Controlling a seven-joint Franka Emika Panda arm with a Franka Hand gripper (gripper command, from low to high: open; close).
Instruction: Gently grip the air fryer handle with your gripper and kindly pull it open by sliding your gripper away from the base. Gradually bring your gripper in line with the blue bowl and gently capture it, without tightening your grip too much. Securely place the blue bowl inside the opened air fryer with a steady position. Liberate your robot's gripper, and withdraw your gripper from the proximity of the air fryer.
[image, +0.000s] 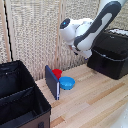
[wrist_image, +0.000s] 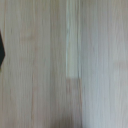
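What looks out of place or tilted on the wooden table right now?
Only the dark blue flat panel looks odd: it stands on edge beside the blue bowl instead of lying flat. The bowl sits upright, nothing is spilled, and the air fryer shows no visible damage.

black fabric bin (image: 20, 97) | dark blue panel (image: 52, 82) upright | red object (image: 57, 73)

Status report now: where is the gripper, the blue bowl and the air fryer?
Gripper hidden behind arm, state unknown. Air fryer looks shut, handle not made out. Blue bowl on table, beside dark blue panel and red object. Nothing blocking.
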